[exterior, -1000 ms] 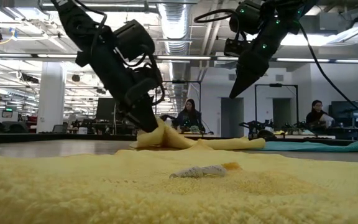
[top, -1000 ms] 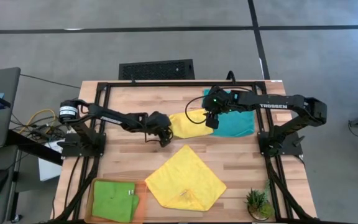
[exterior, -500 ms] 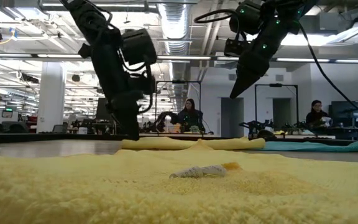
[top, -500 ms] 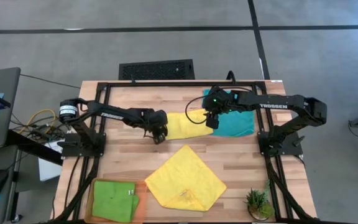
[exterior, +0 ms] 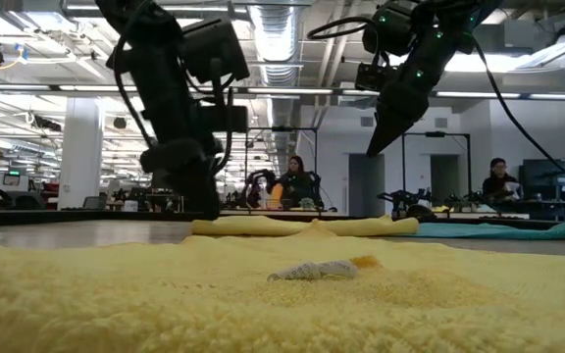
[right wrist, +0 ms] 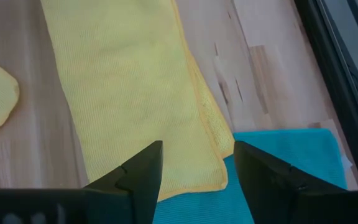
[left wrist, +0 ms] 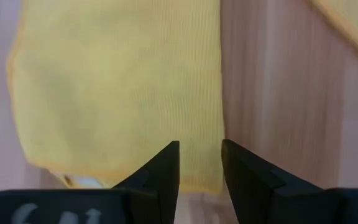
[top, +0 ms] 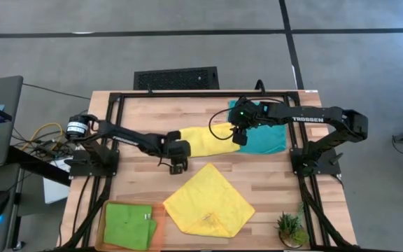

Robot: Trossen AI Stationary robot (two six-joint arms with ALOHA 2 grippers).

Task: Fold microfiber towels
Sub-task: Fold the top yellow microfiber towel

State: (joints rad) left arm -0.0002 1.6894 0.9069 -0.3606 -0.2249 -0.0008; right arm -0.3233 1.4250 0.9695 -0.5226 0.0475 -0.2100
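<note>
Lying flat near the middle of the wooden table (top: 138,115), the folded yellow towel (top: 201,140) is showing as a long doubled strip with a neat hemmed edge, its one end overlapping the teal towel (top: 266,136) just beside it. Hovering over the folded towel's other end, the left gripper (top: 176,165) is holding its jaws narrowly apart around nothing, while the right gripper (top: 238,137) is hanging above the overlap with jaws wide and empty. Spreading as an open diamond nearer the table's front edge than the folded towel, the second yellow towel (top: 208,199) is leaving a bare strip of wood between them, with the lime green towel (top: 128,224) sitting on the orange tray (top: 161,210) farther off and a small potted plant (top: 290,228) at the opposite front corner.
</note>
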